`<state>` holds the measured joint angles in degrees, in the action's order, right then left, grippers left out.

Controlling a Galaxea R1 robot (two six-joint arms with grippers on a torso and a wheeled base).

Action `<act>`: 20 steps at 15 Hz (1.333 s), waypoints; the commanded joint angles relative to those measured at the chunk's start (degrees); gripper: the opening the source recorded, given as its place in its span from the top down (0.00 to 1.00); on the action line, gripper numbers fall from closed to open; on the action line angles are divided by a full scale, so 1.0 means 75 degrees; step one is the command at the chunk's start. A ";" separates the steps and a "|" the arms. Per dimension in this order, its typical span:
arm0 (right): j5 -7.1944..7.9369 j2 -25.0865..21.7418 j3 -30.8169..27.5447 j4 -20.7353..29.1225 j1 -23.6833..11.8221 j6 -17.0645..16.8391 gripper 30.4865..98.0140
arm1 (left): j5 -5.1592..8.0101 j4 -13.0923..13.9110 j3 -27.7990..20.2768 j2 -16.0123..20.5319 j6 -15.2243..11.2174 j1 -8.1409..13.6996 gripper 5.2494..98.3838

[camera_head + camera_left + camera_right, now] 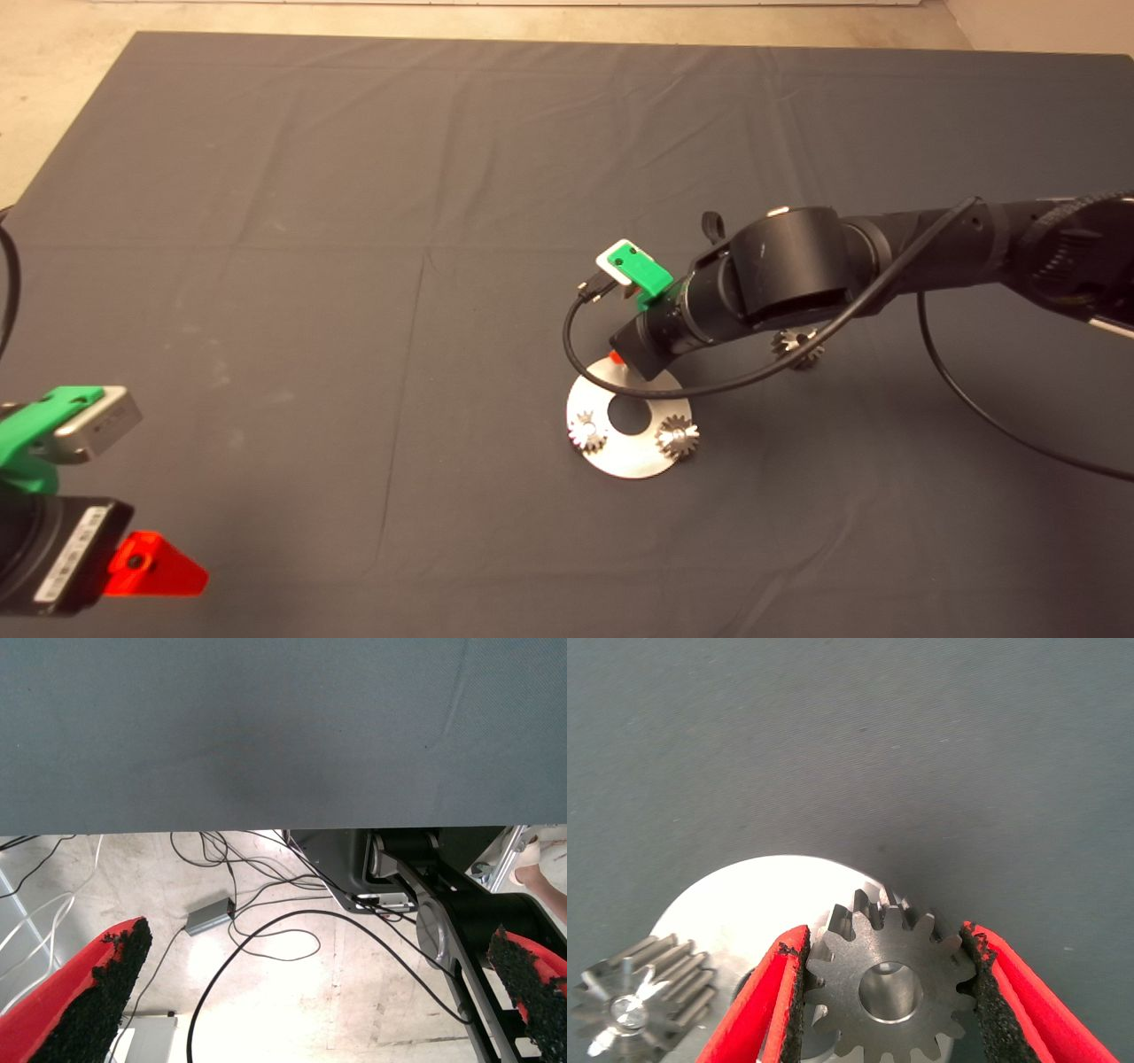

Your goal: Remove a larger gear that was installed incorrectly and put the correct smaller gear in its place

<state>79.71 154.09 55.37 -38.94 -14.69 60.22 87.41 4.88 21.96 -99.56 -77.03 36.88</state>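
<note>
My right gripper [886,992] is shut on the smaller gear [890,992], a dark-grey toothed gear with a round centre hole. Its pads press the teeth from both sides. The gear sits low over the edge of the round silver plate [762,895]. In the head view the right arm's wrist [660,341] hides this gear and covers the plate's far part [620,461]. The larger gear [797,347] lies on the mat beside the right arm, off the plate. My left gripper [310,1010] is parked open at the mat's lower left, holding nothing.
Two shiny small gears [587,431] [678,437] stand on the plate on either side of its centre hole [630,415]; one of these gears [642,992] shows next to my right fingers. A black cable [576,354] loops off the right wrist. Floor cables [266,939] lie beyond the mat's edge.
</note>
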 commanded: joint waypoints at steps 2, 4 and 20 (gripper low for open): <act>0.0035 0.0063 -0.0072 0.0063 -0.0069 -0.0049 0.83 | 0.1013 0.0170 -0.0130 0.0031 0.0041 0.0099 0.00; 0.0199 0.0051 -0.0072 0.0060 -0.0069 -0.0061 0.83 | 0.1013 0.0170 -0.0130 0.0037 0.0041 0.0099 0.00; 0.0528 0.0063 -0.0072 -0.0038 0.0001 -0.0022 0.83 | 0.1013 0.0170 -0.0130 0.0061 0.0044 0.0099 0.00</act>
<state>83.18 154.47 55.31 -39.00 -13.86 59.87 87.41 4.90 21.96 -99.50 -77.03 36.88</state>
